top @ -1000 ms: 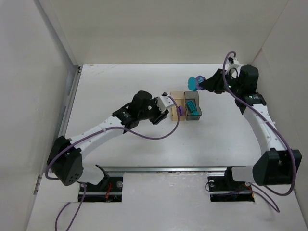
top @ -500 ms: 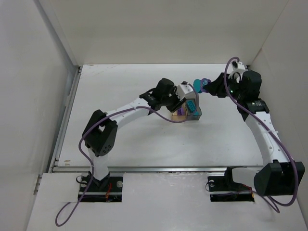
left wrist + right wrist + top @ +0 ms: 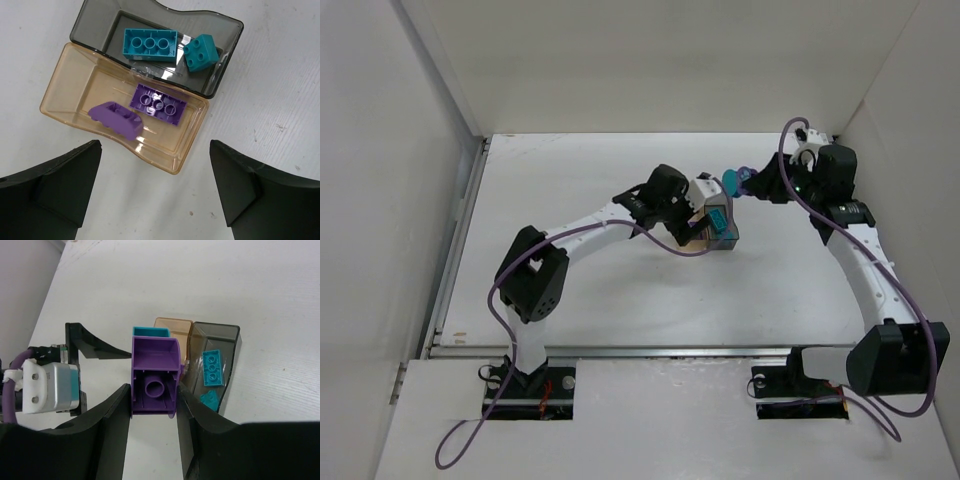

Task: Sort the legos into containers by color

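Note:
In the left wrist view the amber container (image 3: 70, 97) holds two purple legos (image 3: 159, 103) (image 3: 117, 119). Touching its far side, the smoky grey container (image 3: 227, 55) holds two teal legos (image 3: 150, 44) (image 3: 201, 52). My left gripper (image 3: 156, 167) hangs open just above the amber container's near end, with nothing between its fingers (image 3: 60, 185). My right gripper (image 3: 152, 400) is shut on a purple lego (image 3: 154, 372) with a teal part on it, held in the air behind the containers (image 3: 734, 181). From above, the left gripper (image 3: 708, 222) covers most of the amber container.
White walls enclose the table on the left, back and right. A metal rail (image 3: 620, 351) runs along the near edge in front of the arm bases. The left arm's purple cable (image 3: 665, 245) loops beside the containers.
My left arm swung right until its gripper was over the containers, and the gripper opened. The right gripper shifted slightly, still holding its lego.

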`<action>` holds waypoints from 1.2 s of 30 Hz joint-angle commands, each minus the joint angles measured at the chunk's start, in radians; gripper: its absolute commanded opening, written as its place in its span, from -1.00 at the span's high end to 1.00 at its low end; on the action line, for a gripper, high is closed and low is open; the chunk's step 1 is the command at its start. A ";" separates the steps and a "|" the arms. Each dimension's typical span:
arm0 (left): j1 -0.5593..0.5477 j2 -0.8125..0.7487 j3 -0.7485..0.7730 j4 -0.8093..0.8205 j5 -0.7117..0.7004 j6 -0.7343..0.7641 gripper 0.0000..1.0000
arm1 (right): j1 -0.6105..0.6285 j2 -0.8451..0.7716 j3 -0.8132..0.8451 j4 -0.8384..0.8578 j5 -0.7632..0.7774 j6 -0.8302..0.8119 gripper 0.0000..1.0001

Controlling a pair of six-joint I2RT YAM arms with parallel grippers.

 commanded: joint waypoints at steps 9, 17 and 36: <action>-0.008 -0.234 -0.037 -0.036 0.011 0.171 -0.70 | 0.005 0.010 0.067 -0.005 -0.196 -0.080 1.00; -0.056 -0.484 -0.301 0.214 -0.054 0.337 -1.00 | 0.032 0.021 0.052 0.059 -0.396 0.032 1.00; -0.085 -0.450 -0.169 0.136 -0.073 0.152 -1.00 | 0.227 -0.016 0.063 0.078 -0.304 0.102 1.00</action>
